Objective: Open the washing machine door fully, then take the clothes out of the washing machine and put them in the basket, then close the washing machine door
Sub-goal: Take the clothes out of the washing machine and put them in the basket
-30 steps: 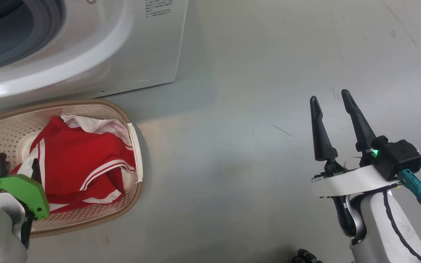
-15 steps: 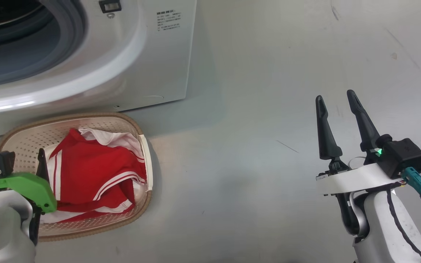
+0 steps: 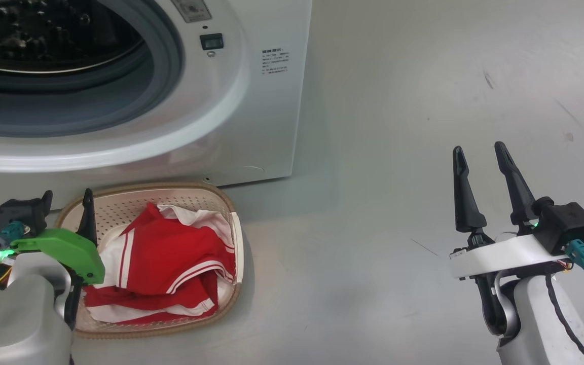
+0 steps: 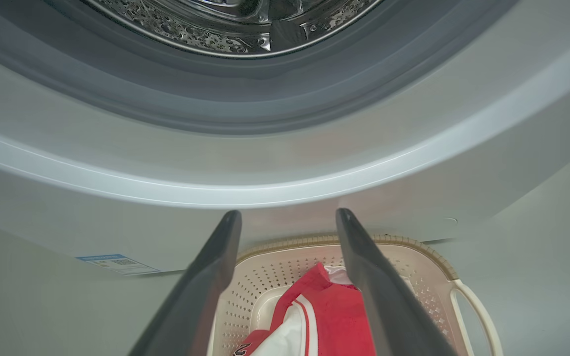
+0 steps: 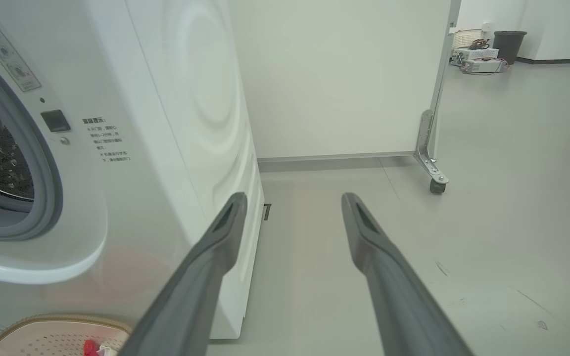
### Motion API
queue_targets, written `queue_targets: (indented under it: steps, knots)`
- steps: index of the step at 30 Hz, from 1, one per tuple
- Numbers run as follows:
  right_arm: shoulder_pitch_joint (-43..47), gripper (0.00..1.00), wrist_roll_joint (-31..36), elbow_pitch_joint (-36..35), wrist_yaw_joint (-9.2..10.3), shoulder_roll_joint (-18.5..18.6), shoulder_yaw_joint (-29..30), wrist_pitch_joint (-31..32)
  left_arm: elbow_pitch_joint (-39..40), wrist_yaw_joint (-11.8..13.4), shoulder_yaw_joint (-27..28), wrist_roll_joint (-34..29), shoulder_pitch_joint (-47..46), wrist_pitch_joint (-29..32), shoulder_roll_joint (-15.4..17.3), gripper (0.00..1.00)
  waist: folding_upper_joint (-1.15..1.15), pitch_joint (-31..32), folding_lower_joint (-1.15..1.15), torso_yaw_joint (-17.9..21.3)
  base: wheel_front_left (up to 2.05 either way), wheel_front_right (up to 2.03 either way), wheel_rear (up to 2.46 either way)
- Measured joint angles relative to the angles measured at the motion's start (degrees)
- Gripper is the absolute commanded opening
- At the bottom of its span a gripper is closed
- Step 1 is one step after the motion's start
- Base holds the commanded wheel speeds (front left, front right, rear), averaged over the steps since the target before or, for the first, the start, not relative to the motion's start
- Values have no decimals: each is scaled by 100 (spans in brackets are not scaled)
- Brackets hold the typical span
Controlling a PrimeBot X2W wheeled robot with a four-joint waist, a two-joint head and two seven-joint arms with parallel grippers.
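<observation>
The washing machine (image 3: 251, 111) fills the upper left, its steel drum (image 3: 43, 30) exposed; its door is out of view. The cream basket (image 3: 130, 208) sits on the floor before it, holding the red and white clothes (image 3: 170, 258). My left gripper (image 3: 67, 200) hovers open over the basket's left rim with nothing between its fingers. From the left wrist, that gripper (image 4: 287, 213) points at the machine's front (image 4: 265, 163), with basket (image 4: 413, 243) and clothes (image 4: 334, 316) below. My right gripper (image 3: 478, 150) stands open and empty over bare floor at the right.
From the right wrist, the open gripper (image 5: 294, 198) looks past the machine's side (image 5: 201, 123) to a white partition on a caster (image 5: 431, 184). A dark bin (image 5: 510, 44) and some equipment stand far behind. Grey floor (image 3: 373, 203) lies right of the basket.
The head camera has tilted up, bringing the drum opening into view. My left gripper has drawn back from the clothes to the basket's left rim. The right gripper has risen a little.
</observation>
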State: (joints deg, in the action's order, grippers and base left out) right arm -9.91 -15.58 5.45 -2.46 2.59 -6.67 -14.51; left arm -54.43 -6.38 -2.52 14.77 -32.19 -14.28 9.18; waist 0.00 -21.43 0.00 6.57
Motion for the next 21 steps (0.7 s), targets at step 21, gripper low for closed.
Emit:
queue_targets:
  steps: [21]
  knots:
    - [592, 100, -1, 174, -153, -2, 62, 0, 1813, -57, -140, 32, 1181, 0, -310, 100, 0, 1277, 0, -698, 0, 0, 0]
